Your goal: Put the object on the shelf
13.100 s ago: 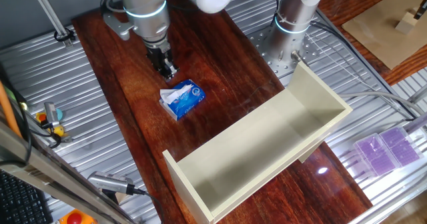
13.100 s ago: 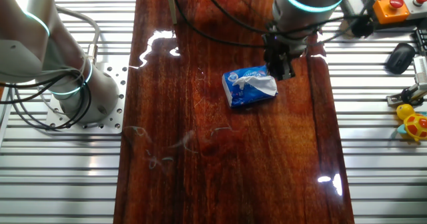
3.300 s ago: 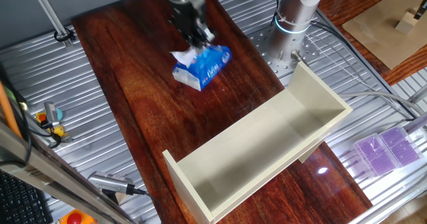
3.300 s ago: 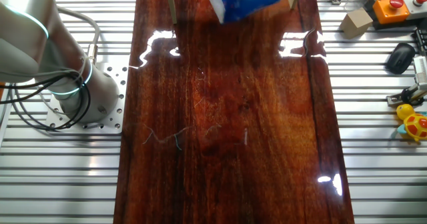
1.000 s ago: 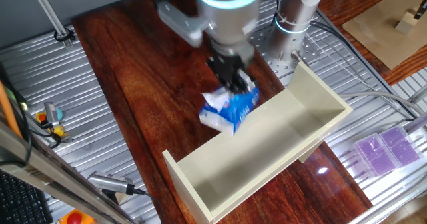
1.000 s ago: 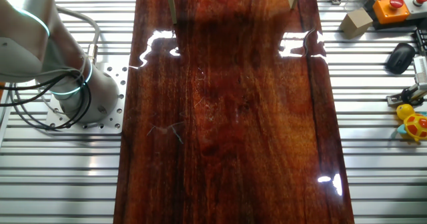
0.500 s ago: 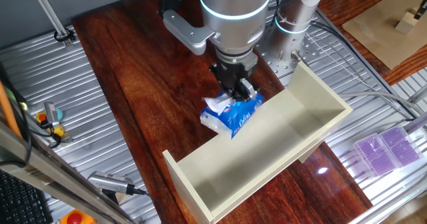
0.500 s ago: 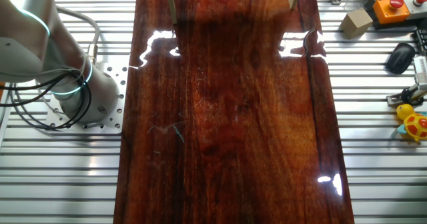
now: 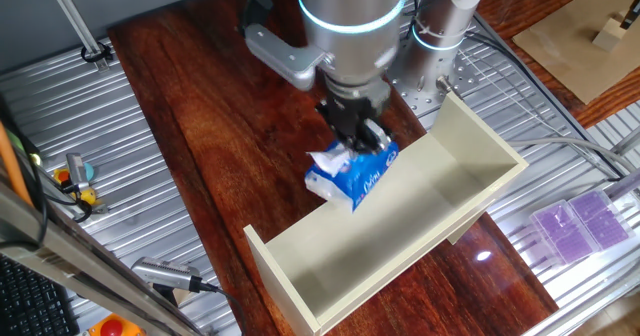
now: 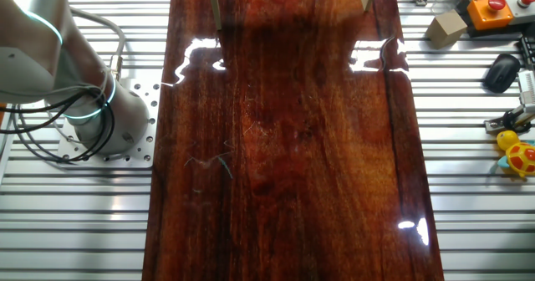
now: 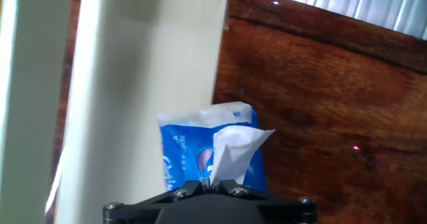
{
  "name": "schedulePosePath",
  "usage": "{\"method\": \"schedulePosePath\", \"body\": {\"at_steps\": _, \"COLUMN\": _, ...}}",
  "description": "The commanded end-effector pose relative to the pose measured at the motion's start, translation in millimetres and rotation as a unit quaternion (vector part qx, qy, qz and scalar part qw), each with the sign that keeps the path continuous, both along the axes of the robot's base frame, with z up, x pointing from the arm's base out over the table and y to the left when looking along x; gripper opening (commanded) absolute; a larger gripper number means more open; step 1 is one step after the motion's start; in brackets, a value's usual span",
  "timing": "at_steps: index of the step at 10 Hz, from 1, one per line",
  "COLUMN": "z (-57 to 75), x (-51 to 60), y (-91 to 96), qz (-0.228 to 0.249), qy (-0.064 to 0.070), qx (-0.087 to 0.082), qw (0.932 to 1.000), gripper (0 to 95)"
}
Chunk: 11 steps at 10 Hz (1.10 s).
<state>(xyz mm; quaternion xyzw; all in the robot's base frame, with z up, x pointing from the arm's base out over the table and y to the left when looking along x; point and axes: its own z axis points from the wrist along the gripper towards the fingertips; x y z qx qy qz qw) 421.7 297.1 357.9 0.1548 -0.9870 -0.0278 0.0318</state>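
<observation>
The blue-and-white tissue pack point(image 9: 352, 176) hangs in the air from my gripper point(image 9: 360, 136), which is shut on the white tissue sticking out of its top. The pack hovers just above the far long edge of the cream shelf point(image 9: 470, 156), at its middle. In the hand view the pack point(image 11: 187, 151) hangs below my gripper point(image 11: 217, 182), with the white tissue point(image 11: 230, 151) pinched between the closed jaws, and the shelf's cream panel point(image 11: 127, 84) lies under and left of it. The pack and gripper are out of the other fixed view.
The shelf stands on its end panels on the dark wooden board point(image 9: 210, 146), open side up. A second arm's base point(image 9: 440, 36) stands behind the shelf. Purple boxes point(image 9: 580, 221) lie at the right. Tools and toys point(image 10: 514, 151) sit off the board's edge.
My gripper has carried the pack from the far part of the board toward the shelf; in the last half second it shifted slightly right, closer over the shelf's edge.
</observation>
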Motion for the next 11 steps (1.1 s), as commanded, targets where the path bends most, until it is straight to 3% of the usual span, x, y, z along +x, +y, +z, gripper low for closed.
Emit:
{"method": "schedulePosePath", "body": {"at_steps": 1, "z": -1.4, "x": 3.6, "y": 11.2, "qz": -0.029, "qy": 0.003, "qx": -0.004, "qw": 0.9996, "gripper": 0.0}}
{"method": "schedulePosePath", "body": {"at_steps": 6, "z": -10.4, "x": -2.0, "y": 31.6, "qz": -0.081, "qy": 0.008, "qx": 0.002, "qw": 0.9966, "gripper": 0.0}}
{"method": "schedulePosePath", "body": {"at_steps": 11, "z": -18.1, "x": -0.6, "y": 42.9, "qz": -0.118, "qy": 0.010, "qx": 0.001, "qw": 0.9930, "gripper": 0.0}}
